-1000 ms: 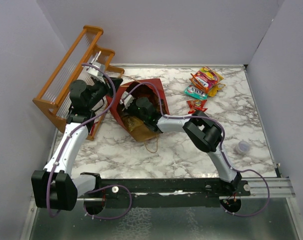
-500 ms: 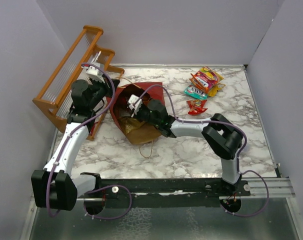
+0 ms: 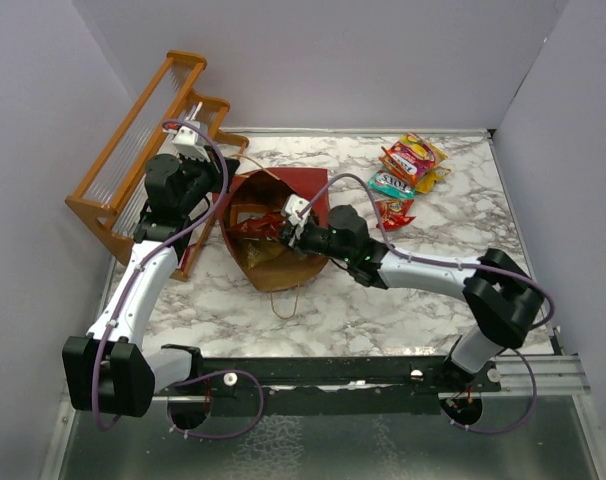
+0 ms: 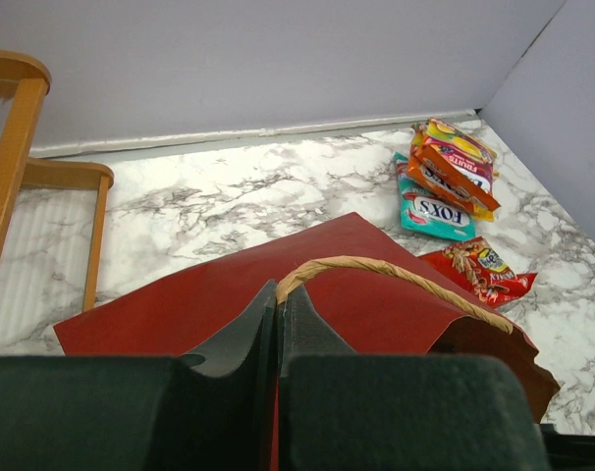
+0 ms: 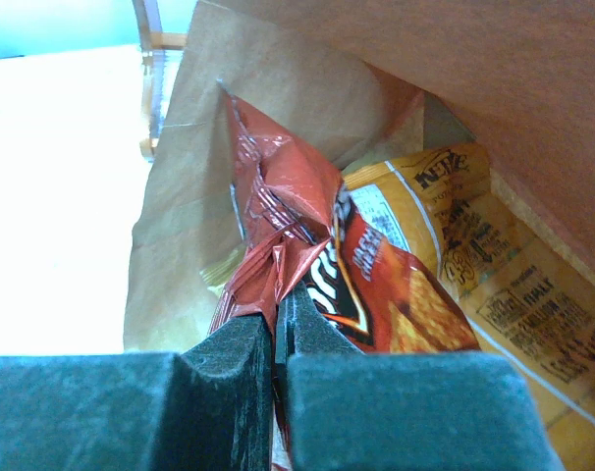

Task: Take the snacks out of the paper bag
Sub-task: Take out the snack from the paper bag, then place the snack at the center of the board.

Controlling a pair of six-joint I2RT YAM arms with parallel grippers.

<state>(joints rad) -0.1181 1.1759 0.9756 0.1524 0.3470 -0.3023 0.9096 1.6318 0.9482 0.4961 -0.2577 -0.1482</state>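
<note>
The right gripper [image 5: 276,316] pinches the crumpled top of the red Doritos chip bag [image 5: 386,294] at the mouth of the paper bag [image 3: 311,186]; a tan-gold bag [image 5: 513,294] lies beneath, inside; the left gripper [image 4: 278,304] is clamped on the bag's rope handle; farther off, a teal packet [image 4: 433,209] and red-yellow packets [image 4: 453,157] lie on the table [image 4: 229,196].

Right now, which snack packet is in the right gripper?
The red Doritos chip bag, pinched at its crumpled edge by the right gripper; the tan-gold bag beside it in the paper bag lies free.
</note>
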